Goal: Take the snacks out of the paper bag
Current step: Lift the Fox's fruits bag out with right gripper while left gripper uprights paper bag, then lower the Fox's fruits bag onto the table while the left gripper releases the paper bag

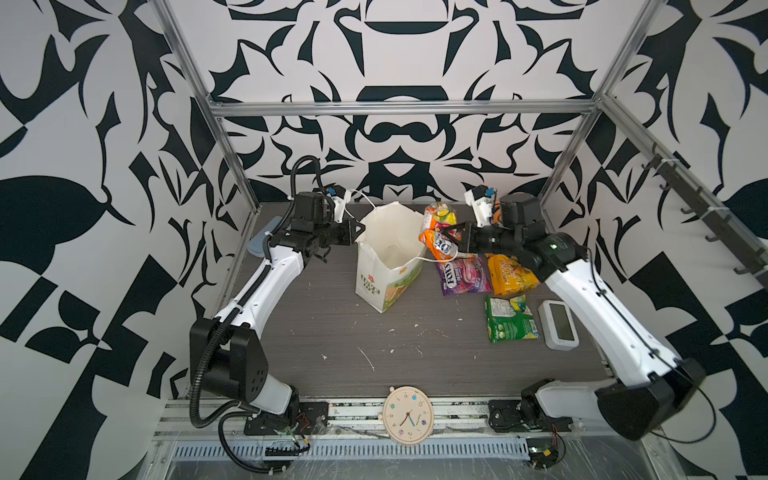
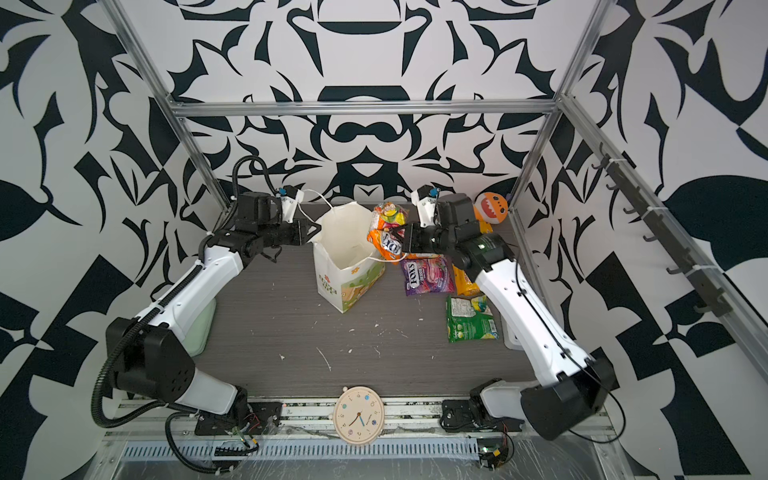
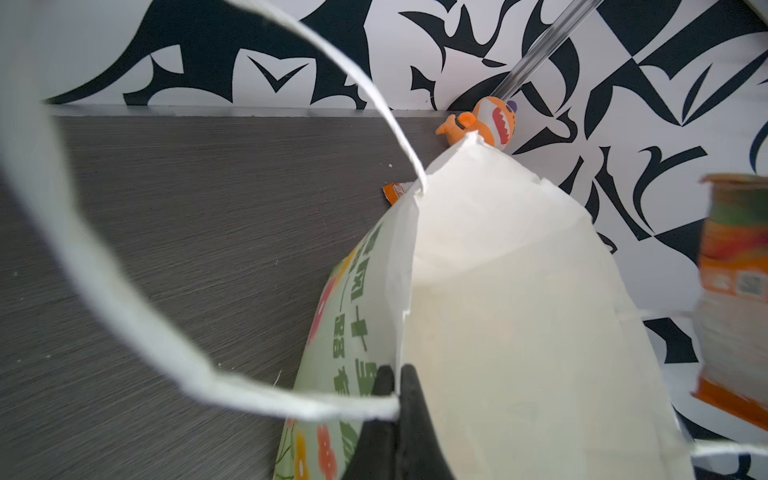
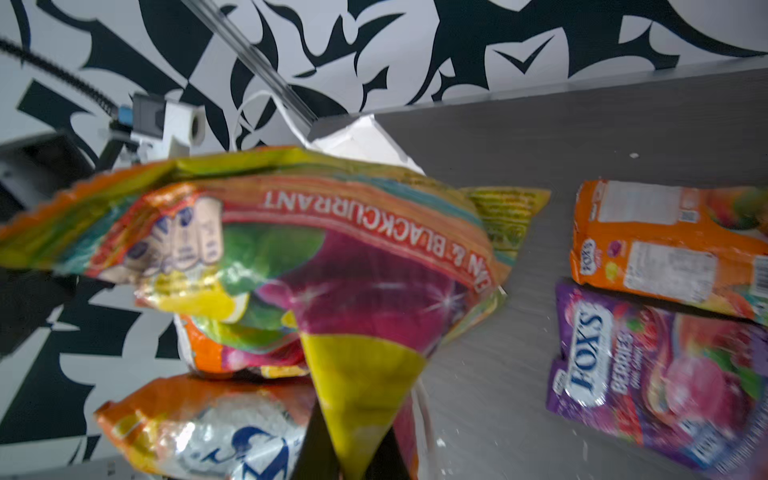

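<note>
The white paper bag stands upright and open at mid-table, and the part of its inside that shows is bare paper. My left gripper is shut on the bag's left rim, one finger inside and one outside. My right gripper is shut on a corner of a yellow multicoloured snack packet, held up just right of the bag's mouth. An orange-red FOX'S packet hangs beside it against the bag's cord handle; whether it is gripped too I cannot tell. Purple FOX'S, yellow and green packets lie on the table to the right.
A white digital clock lies right of the green packet, under my right arm. An orange plush shark sits in the back right corner. A light-blue case is behind my left arm. A round clock rests at the front edge.
</note>
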